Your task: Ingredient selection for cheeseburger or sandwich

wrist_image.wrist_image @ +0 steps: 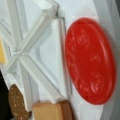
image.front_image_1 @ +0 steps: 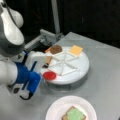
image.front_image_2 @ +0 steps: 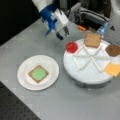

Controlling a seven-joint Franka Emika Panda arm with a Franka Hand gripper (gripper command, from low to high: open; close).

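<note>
A white round divided tray holds the loose ingredients. These are a red round piece, a tan bread slice, a dark brown disc and a yellow-orange square. On the white plate lies the started sandwich, a bread slice topped with a green square. My gripper hovers open just above the tray's rim next to the red piece, holding nothing. The wrist view looks at a slant down on the red piece and shows no fingers.
A grey metal bracket and a small orange part sit behind the tray. My arm's blue and white body fills a front view's left. The grey table ends at a dark perforated edge.
</note>
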